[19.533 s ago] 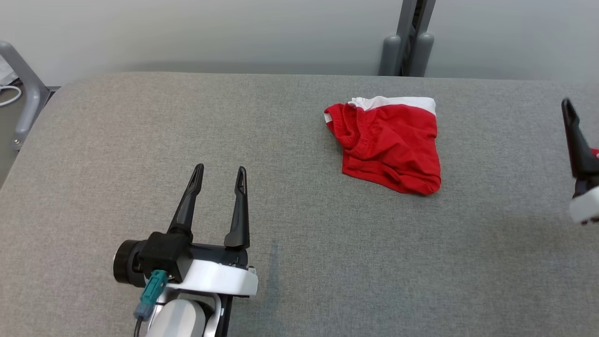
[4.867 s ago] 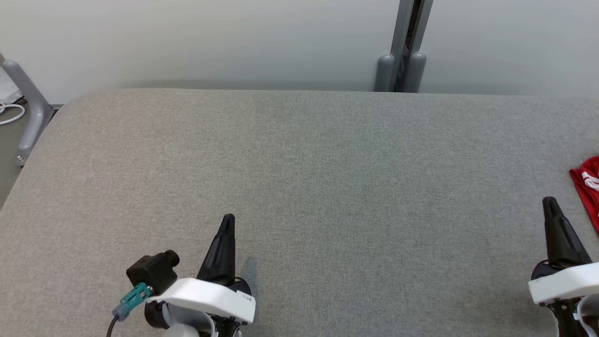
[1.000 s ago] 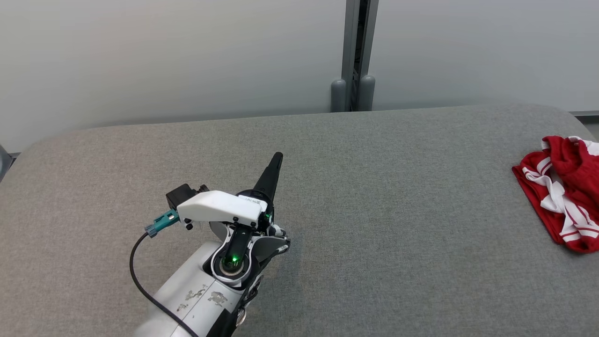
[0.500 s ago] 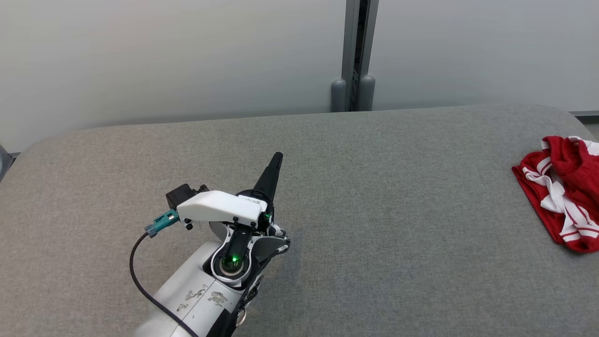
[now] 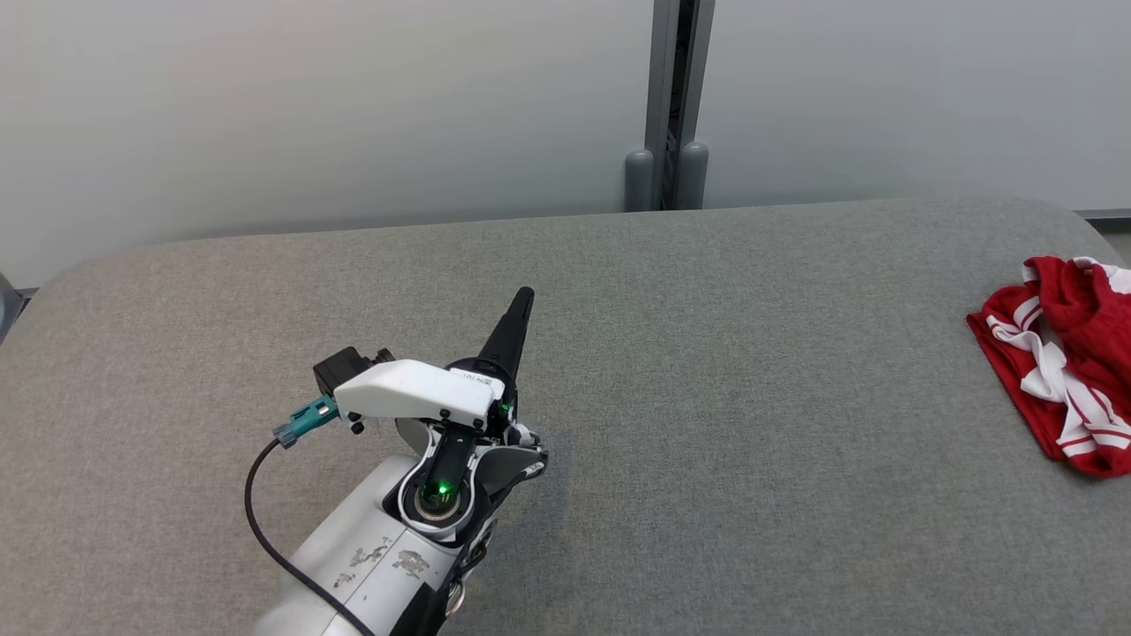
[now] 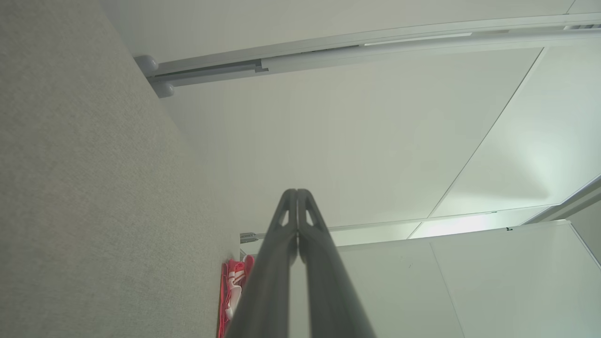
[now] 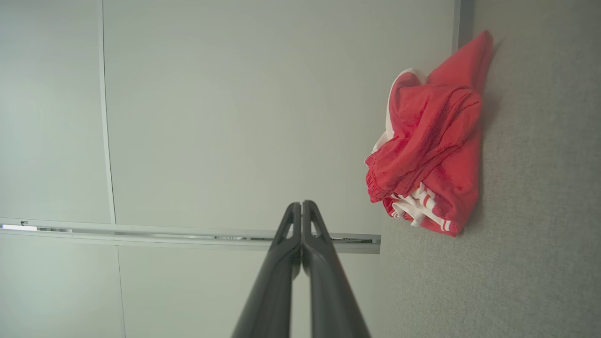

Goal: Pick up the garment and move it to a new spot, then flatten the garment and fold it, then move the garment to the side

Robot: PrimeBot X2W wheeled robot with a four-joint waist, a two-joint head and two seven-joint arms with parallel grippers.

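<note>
left claw (image 5: pixel 524 299): tips together, nothing held, lower centre-left of head view, over surface (image 5: pixel 707 397) | right claw (image 7: pixel 301 205): tips together (bottom centre of its wrist view), nothing held | garment (image 5: pixel 1065 389): crumpled red-white, right edge of head view, on surface, well apart from left claw

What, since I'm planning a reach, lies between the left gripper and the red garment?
Nothing. In the head view, bare grey table surface runs from the shut left gripper across to the garment.
</note>
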